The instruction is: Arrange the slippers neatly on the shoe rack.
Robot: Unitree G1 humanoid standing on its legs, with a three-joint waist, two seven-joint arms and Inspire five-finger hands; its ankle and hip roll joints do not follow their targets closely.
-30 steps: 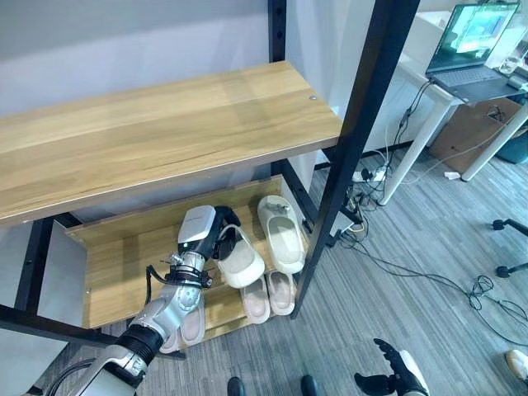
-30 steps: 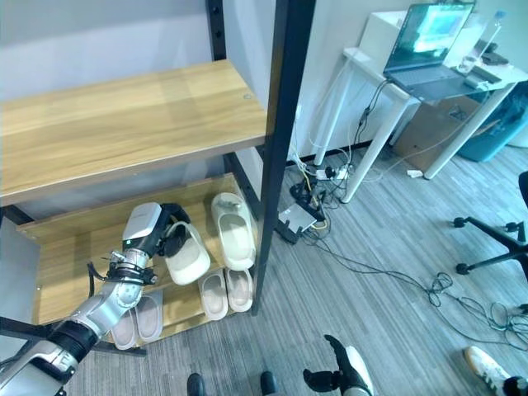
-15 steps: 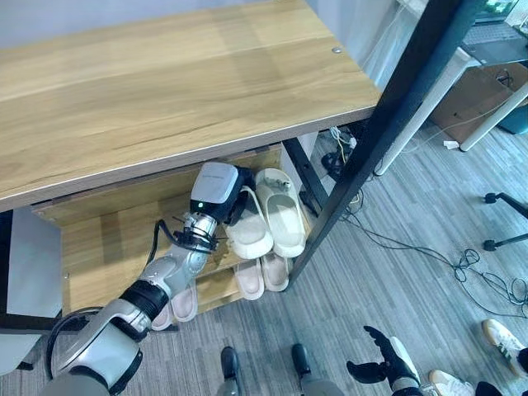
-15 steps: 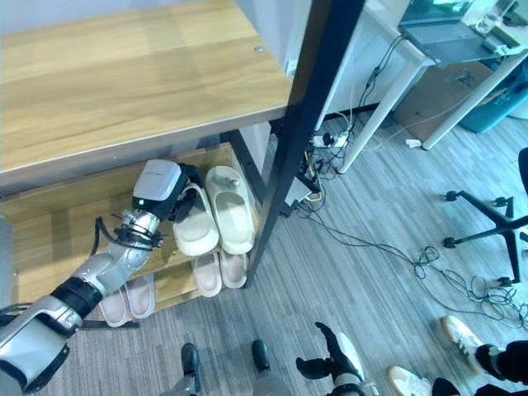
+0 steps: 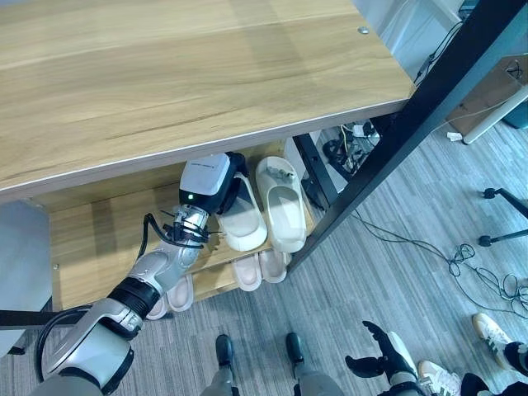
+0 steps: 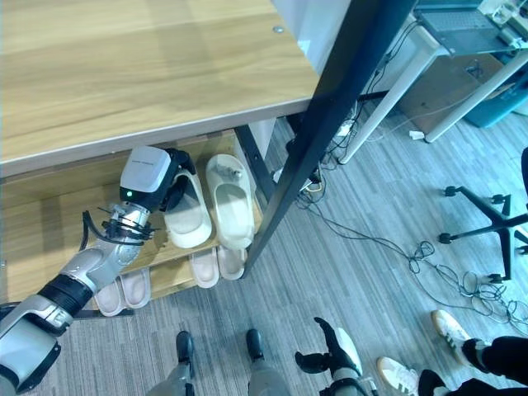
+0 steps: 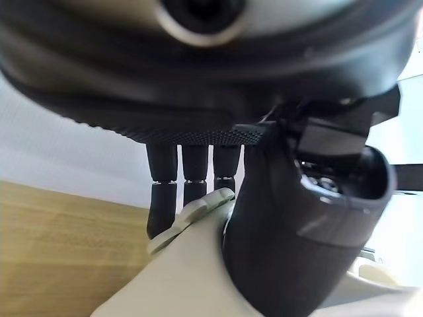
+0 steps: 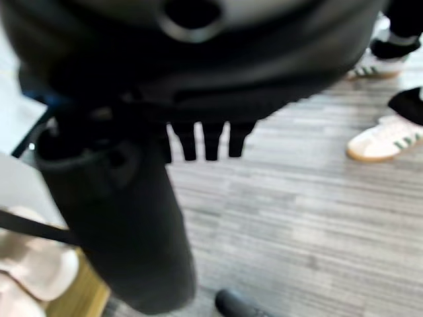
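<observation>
My left hand sits at the centre of the left eye view, under the top wooden shelf, fingers and thumb pinched on the strap of a cream slipper. That slipper rests on the lower shelf, touching its cream twin to the right. 2 pairs of pink slippers lie on the bottom tier, below them in frame. My right hand hangs relaxed, fingers spread, at the lower right, above the grey floor.
</observation>
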